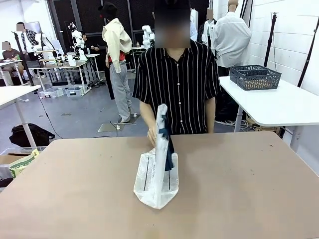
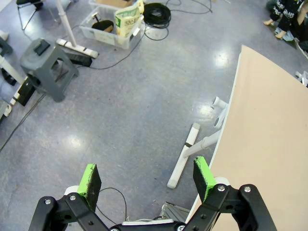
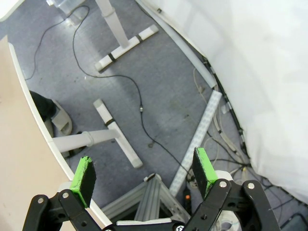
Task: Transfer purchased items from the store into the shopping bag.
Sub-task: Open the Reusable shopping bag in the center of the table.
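Note:
The shopping bag [image 1: 155,179], whitish plastic with dark navy handles and black print, stands upright in the middle of the brown table [image 1: 239,189]. A person's hand [image 1: 151,135] rests by its gathered top from the far side. The purchased items are out of view, and I cannot see into the bag. My left gripper [image 2: 146,175] is open with nothing between its green pads, hanging over the floor beside the table's edge [image 2: 231,106]. My right gripper [image 3: 142,171] is open too, over the floor past the table's edge [image 3: 29,103].
Dark grey latticed baskets [image 1: 256,77] sit on a white side table [image 1: 279,107] at the back right; I cannot tell whether one is the store. Under the left gripper lie a grey step stool [image 2: 48,67], cables and table feet; under the right, cables and an aluminium frame [image 3: 144,204].

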Controlling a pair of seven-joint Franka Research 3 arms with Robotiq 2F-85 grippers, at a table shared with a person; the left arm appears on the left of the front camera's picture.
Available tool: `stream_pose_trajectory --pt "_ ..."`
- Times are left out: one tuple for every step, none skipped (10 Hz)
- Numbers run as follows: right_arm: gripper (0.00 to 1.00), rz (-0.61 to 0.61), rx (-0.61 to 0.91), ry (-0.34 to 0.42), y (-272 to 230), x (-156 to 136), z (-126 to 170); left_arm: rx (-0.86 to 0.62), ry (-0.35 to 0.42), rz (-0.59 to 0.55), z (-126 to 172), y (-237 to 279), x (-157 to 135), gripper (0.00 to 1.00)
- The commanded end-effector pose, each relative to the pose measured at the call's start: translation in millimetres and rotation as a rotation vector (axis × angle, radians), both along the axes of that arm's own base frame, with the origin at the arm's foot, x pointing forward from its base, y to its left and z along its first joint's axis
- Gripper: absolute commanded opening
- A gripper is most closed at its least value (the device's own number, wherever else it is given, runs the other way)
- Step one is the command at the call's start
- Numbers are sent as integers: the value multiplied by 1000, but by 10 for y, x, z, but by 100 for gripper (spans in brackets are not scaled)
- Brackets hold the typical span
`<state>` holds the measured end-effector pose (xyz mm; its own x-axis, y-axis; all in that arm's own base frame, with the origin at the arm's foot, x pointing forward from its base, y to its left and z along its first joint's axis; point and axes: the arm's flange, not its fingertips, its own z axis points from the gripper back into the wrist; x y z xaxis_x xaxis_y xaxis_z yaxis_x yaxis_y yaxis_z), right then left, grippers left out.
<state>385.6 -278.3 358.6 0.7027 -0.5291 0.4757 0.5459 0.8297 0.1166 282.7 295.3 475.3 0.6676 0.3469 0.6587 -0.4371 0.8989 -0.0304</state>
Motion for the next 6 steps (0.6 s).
stream_pose_trajectory --pt "100 -9 6 2 8 7 -12 -13 -1 11 -4 -10 4 100" --pt "100 -9 6 2 8 7 -12 -13 -1 11 -4 -10 4 100" --pt "100 -9 6 2 8 7 -12 -13 -1 11 -4 -10 4 100" --pt "100 -9 6 2 8 7 -12 -13 -1 11 -4 -10 4 100" --pt "100 -9 6 2 8 7 -12 -13 -1 11 -4 -10 4 100" --pt "100 -9 6 2 8 7 -12 -13 -1 11 -4 -10 4 100"
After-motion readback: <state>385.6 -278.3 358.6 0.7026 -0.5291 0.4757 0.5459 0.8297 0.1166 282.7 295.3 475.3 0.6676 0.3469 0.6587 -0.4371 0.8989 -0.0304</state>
